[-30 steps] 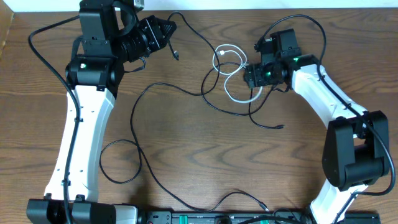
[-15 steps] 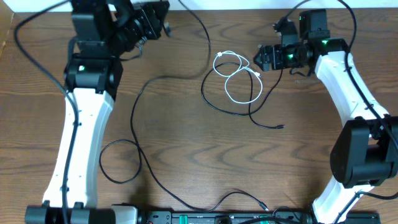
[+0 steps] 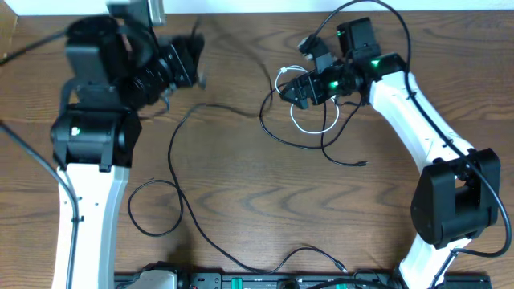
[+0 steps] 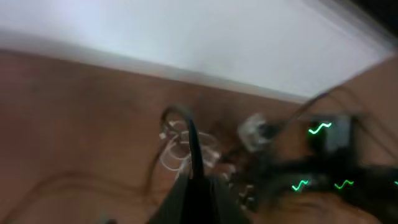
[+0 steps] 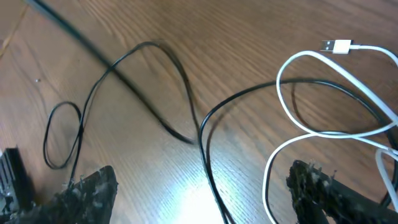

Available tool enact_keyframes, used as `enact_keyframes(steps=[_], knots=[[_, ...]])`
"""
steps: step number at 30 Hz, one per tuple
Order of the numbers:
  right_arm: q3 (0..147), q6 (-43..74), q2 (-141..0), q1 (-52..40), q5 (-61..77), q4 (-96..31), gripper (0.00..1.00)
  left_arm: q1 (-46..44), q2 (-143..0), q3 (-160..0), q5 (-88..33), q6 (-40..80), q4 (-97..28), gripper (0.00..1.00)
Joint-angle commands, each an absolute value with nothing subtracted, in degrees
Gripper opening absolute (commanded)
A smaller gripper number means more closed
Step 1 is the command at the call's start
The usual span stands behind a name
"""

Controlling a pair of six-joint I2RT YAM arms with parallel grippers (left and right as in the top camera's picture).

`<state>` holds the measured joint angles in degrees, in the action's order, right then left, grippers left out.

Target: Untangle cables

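A white cable [image 3: 308, 129] lies coiled at the table's upper middle, crossed by thin black cables [image 3: 341, 158]. A long black cable [image 3: 172, 152] runs from there to the left and down to the front edge. My right gripper [image 3: 301, 88] is open above the white coil. In the right wrist view its fingers [image 5: 202, 193] straddle a black cable [image 5: 186, 93] and a loop of the white cable [image 5: 336, 45]. My left gripper [image 3: 191, 68] is at the upper left. In the blurred left wrist view its jaws [image 4: 199, 183] are shut on a black cable [image 4: 193, 140].
Thick black robot wires [image 3: 377, 12] arc over the right arm near the back edge. A black strip with green lights [image 3: 241, 282] runs along the front edge. A white wall [image 4: 186, 37] stands behind the table.
My right gripper has swung left and up over the white coil. My left arm has moved left and lower, dragging its black cable away from the coil.
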<state>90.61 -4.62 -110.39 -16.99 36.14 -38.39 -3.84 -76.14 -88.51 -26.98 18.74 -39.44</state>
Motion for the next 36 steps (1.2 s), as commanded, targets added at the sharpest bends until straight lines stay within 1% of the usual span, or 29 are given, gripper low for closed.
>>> enact_keyframes(steps=[1,5,12,16,22,24,29,36], knots=[[91.4,-5.8,-110.8,-16.8,35.3,-39.0,0.84,-3.6,-77.1,-88.3,-17.9,17.1,-49.5,0.07],[91.4,-5.9,-110.8,-16.8,34.7,-39.0,0.84,-3.6,-78.5,-86.3,-16.8,17.0,-60.2,0.08],[91.4,-6.3,-110.8,-17.7,34.4,-39.0,0.84,-4.1,-82.6,-80.3,-16.8,16.9,-68.0,0.08],[91.4,-6.4,-110.9,-18.9,34.4,-39.1,0.84,-5.2,-84.8,-77.3,-16.8,15.7,-68.1,0.07],[91.4,-13.2,-111.1,-20.6,34.2,-39.2,0.85,-5.0,-85.1,-77.7,-16.9,13.4,-65.0,0.07],[91.4,-15.2,-111.7,-20.9,33.7,-39.1,0.86,-4.7,-84.3,-79.1,-17.1,12.4,-63.9,0.08],[91.4,-15.3,-115.3,-21.1,34.0,-37.5,0.85,-2.0,-80.2,-84.9,-17.3,12.2,-63.5,0.08],[91.4,-15.7,-115.9,-21.8,35.5,-33.2,0.87,0.0,-74.6,-88.6,-17.3,12.3,-62.9,0.07]])
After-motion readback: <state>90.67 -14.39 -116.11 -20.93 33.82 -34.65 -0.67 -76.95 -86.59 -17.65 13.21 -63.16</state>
